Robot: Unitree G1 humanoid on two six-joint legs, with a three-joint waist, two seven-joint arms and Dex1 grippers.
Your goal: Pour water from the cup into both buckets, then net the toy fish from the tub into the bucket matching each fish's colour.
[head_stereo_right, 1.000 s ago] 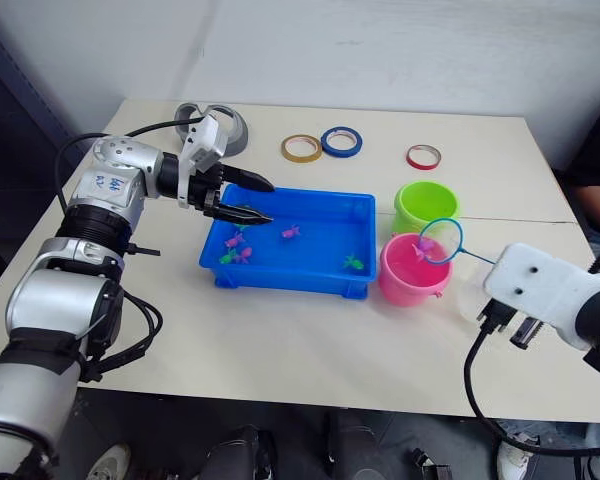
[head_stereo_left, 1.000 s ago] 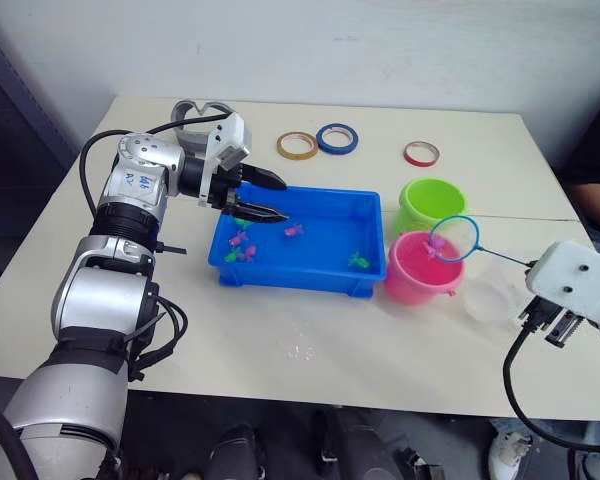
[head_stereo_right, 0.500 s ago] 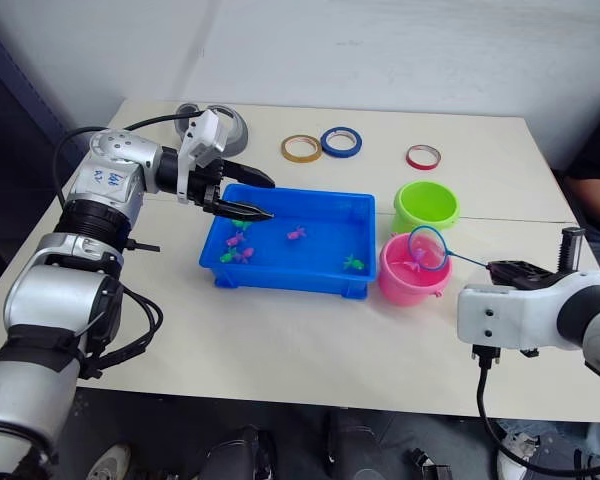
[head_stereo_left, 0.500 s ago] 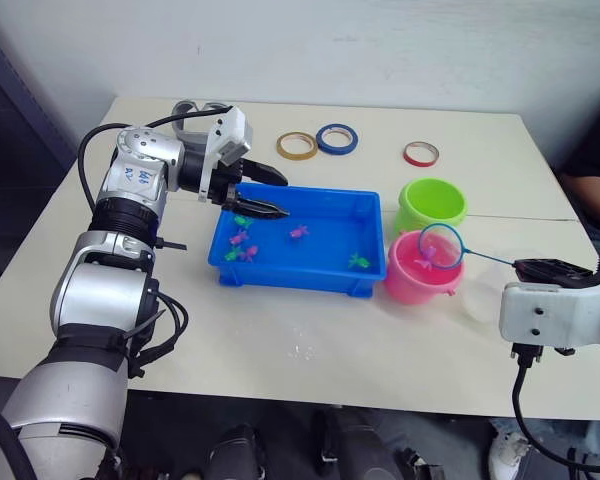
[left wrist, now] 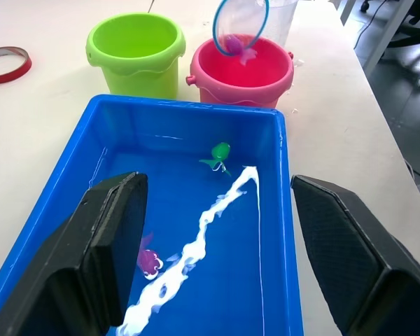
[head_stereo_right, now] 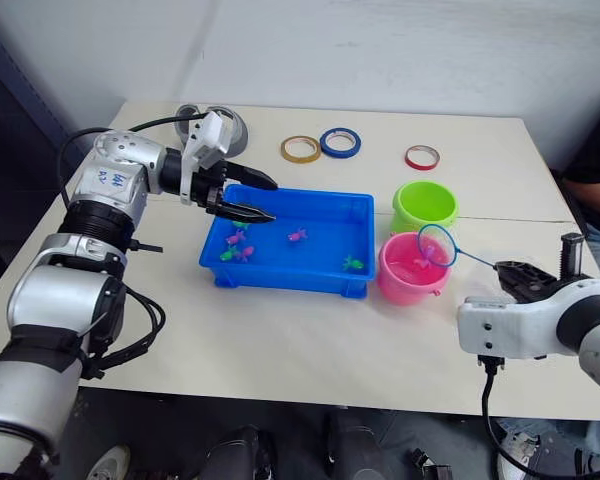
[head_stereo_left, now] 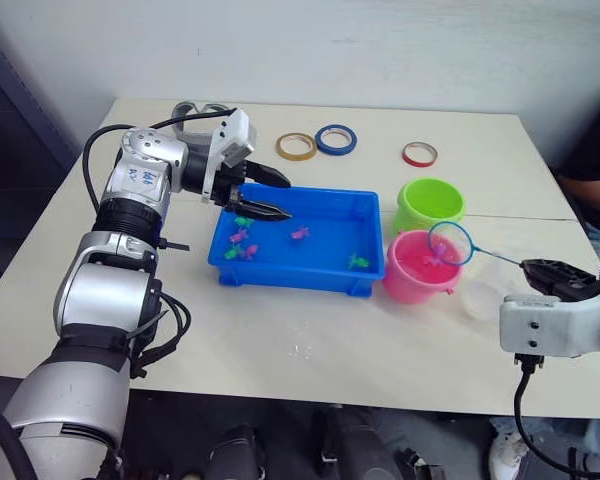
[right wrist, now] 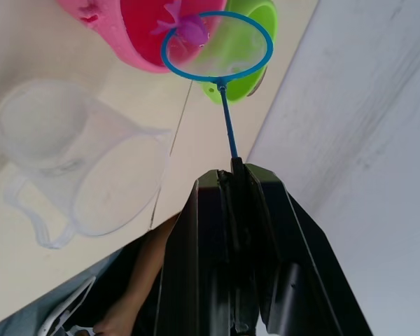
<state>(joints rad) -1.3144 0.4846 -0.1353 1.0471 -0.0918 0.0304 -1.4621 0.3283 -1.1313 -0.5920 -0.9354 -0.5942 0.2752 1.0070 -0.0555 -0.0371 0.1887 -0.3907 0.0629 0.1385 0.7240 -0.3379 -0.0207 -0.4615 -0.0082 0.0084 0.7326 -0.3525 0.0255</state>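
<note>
The blue tub [head_stereo_left: 298, 283] holds water and several toy fish, among them a pink one [head_stereo_left: 300, 233] and a green one [head_stereo_left: 358, 262]. My left gripper [head_stereo_left: 284, 199] hangs open over the tub's far left corner, holding nothing. To the tub's right stand the green bucket [head_stereo_left: 430, 203] and, nearer, the pink bucket [head_stereo_left: 412, 278]. My right gripper [right wrist: 234, 171] is shut on the net's handle. The net's blue hoop [head_stereo_left: 450, 243] hovers over the pink bucket's right rim with a pink fish [right wrist: 189, 28] in it. The clear cup [head_stereo_left: 485, 298] stands right of the pink bucket.
Yellow [head_stereo_left: 296, 146], blue [head_stereo_left: 336, 138] and red [head_stereo_left: 419, 154] tape rings lie on the far side of the table. A grey object [head_stereo_left: 195, 110] sits at the back left. A person [head_stereo_left: 595, 160] is at the table's right side.
My right wrist has turned over and the hoop with the pink fish has shifted a little above the pink bucket. The left gripper has stayed over the tub's corner.
</note>
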